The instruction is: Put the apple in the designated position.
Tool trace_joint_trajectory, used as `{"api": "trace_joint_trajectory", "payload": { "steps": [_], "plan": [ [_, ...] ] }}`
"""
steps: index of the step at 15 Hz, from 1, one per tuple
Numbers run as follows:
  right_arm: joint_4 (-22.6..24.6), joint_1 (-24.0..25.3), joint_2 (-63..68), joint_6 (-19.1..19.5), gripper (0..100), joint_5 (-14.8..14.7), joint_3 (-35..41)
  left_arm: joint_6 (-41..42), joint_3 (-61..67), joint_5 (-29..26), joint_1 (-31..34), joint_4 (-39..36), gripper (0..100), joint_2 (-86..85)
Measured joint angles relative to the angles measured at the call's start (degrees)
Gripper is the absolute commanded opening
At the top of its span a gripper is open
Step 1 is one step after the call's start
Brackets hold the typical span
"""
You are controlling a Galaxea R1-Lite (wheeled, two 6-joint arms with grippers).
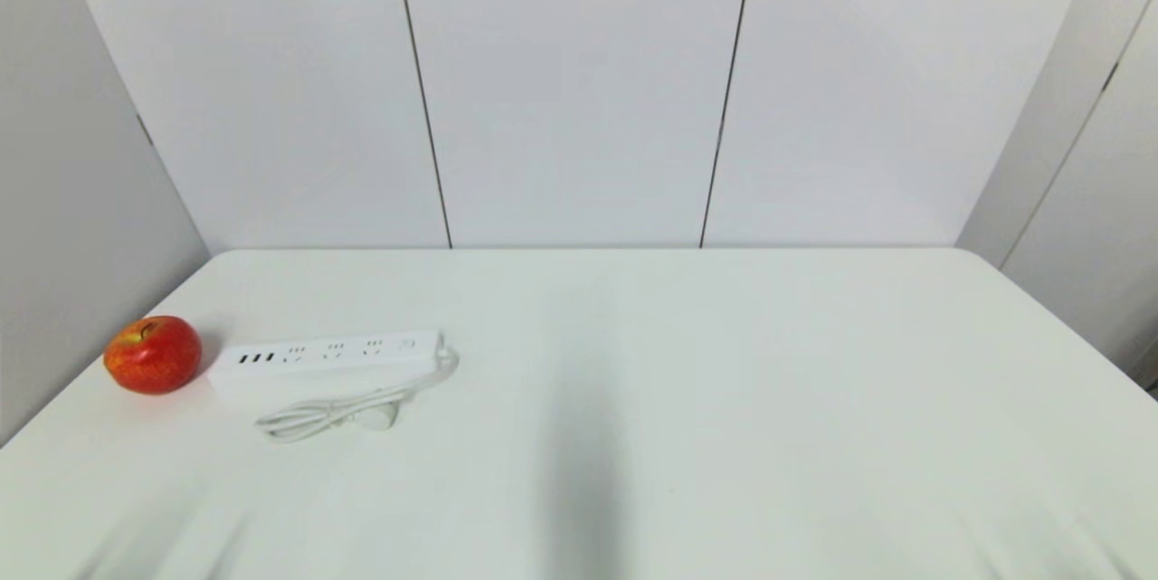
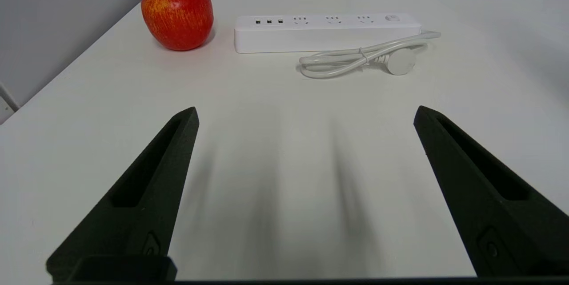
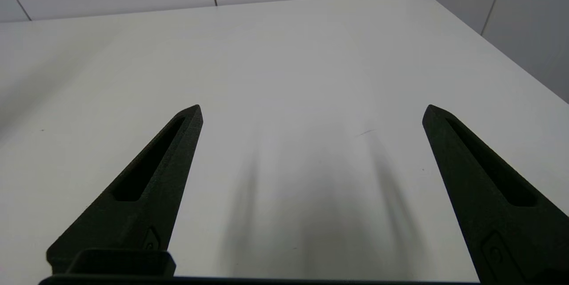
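apple (image 1: 152,354) far-left table (image 1: 688,399) edge, just beside power strip (image 1: 326,356) | left end effector (image 2: 306,114) wide open, empty, near side | right end effector (image 3: 311,111) same, idle | risk: round apple may roll off edge, or finger clips strip

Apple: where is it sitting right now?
In the head view the apple rests on the table near its left edge, just left of the white power strip, a small gap between them.
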State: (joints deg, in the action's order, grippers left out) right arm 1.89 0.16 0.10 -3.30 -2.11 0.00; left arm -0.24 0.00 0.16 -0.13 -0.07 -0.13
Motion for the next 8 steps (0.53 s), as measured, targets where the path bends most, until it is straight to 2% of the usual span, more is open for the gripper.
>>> {"api": "trace_joint_trajectory", "payload": {
  "steps": [8],
  "plan": [
    [0.0, 0.0, 0.0, -0.7, 100, -0.1, 0.0, 0.0, 0.0, 0.0, 0.0, 0.0, 100, 0.0]
  ]
}}
